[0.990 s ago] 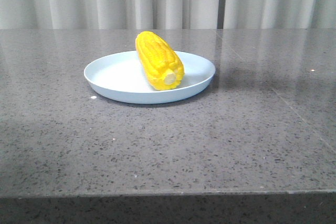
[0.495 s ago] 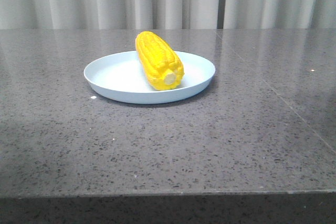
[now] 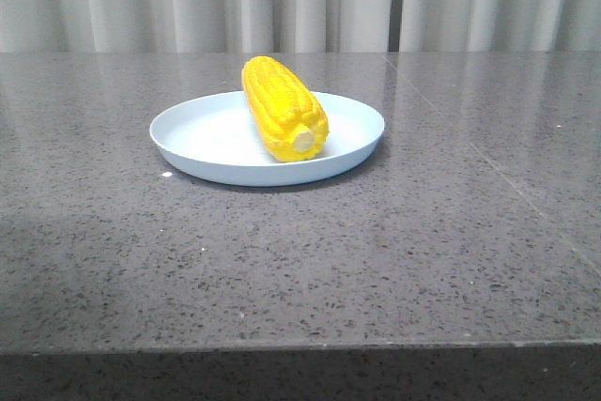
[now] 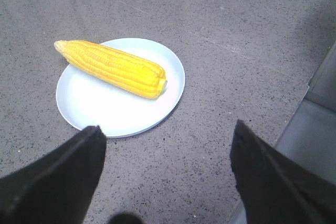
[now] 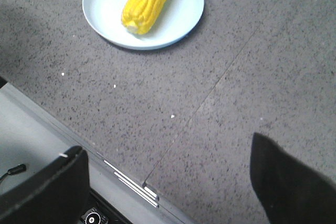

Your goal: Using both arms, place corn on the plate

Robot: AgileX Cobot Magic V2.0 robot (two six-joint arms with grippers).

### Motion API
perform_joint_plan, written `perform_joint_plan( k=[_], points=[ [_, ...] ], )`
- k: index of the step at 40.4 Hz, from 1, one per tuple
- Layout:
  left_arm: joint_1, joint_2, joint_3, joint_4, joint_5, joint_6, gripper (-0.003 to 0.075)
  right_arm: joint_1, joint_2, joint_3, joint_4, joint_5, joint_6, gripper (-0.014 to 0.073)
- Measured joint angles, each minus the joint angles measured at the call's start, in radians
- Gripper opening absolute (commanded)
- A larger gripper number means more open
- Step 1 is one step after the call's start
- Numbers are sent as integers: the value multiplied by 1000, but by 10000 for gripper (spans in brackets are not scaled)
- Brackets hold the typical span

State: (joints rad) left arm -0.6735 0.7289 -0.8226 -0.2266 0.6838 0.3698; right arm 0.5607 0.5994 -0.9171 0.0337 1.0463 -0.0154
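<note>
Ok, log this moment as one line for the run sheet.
bright yellow corn cob: lying on round pale-blue plate | left gripper: open, empty | right gripper: open, empty | grey speckled table

left gripper: two matte black fingers, broad and wedge-like, with straight angular edges
left gripper surface: plain and dull, no markings, screws or cables visible; a small rounded black part sits low between the fingers
right gripper: two black angular fingers, slab-shaped
right gripper detail: one finger has a thin pale line along its upper edge; the other is uniformly dark, slightly blurred
</note>
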Motion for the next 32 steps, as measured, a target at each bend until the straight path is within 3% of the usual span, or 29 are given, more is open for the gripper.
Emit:
perform_joint_plan(
  k=[5,10,16,21,24,32],
  points=[
    [0,0,0,0,0,0,494,0,-41,30,0,-2,0,591],
    [0,0,0,0,0,0,445,0,-56,34,0,-17,2,417],
    [0,0,0,0,0,0,234,0,-56,34,0,-39,2,113],
    [0,0,0,0,0,0,59,0,-56,34,0,-45,4,-62],
    [0,0,0,0,0,0,-20,0,-56,34,0,-47,4,-64],
    [0,0,0,0,0,0,-20,0,-56,34,0,-47,4,-68]
  ],
)
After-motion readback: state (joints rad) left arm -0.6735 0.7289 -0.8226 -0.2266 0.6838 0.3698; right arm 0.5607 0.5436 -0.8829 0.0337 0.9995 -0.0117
